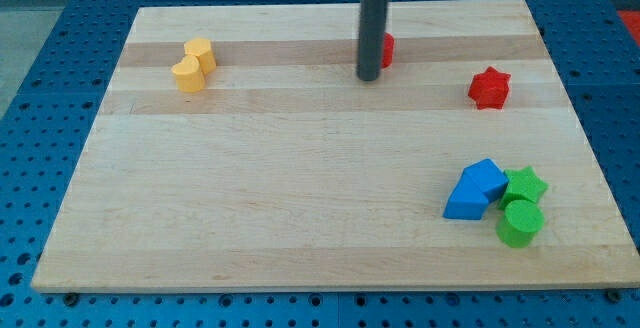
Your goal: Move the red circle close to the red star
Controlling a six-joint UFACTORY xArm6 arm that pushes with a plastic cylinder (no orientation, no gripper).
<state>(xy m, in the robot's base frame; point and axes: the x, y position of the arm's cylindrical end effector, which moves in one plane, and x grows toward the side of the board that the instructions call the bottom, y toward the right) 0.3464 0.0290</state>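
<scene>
On the wooden bench [300, 188], having no jaws, my tip [368, 76] hides most of the red circle [387, 49] at upper centre, so an off-centre push may slip it past the red star [489, 87].

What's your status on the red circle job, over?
My tip down on the board, touching the red circle's left side, circle mostly hidden behind the rod. Red star off to the view's right, apart. Nothing between them.
</scene>
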